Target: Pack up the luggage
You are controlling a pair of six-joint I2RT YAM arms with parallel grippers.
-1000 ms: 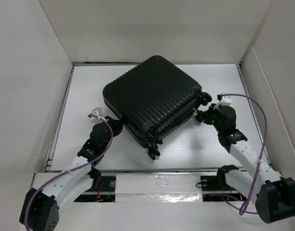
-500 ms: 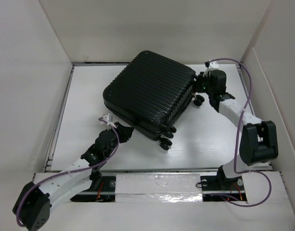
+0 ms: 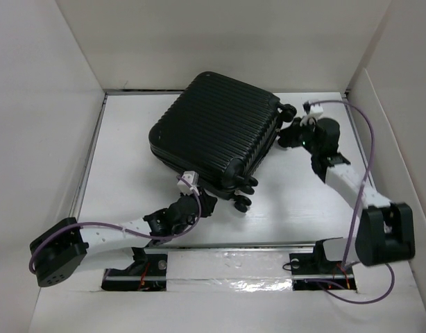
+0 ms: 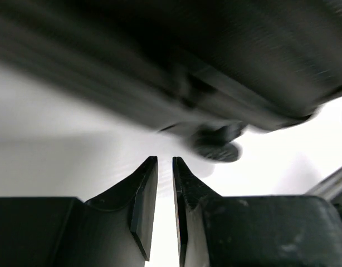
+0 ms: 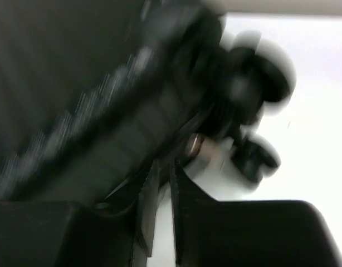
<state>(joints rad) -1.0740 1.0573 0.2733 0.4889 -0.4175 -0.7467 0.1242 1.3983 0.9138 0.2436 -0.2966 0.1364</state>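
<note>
The black suitcase is seen shut on the tabletop, just beyond the left jaws and right jaws, both empty. To turn it, pushes are best applied low and evenly.

white table, white walls

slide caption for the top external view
Closed black suitcase lies askew on the table, left gripper at its near edge, right gripper beside its wheels.

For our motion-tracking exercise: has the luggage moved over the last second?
Yes. The luggage turned counterclockwise, its wheeled end swinging toward the table's back edge.
</note>
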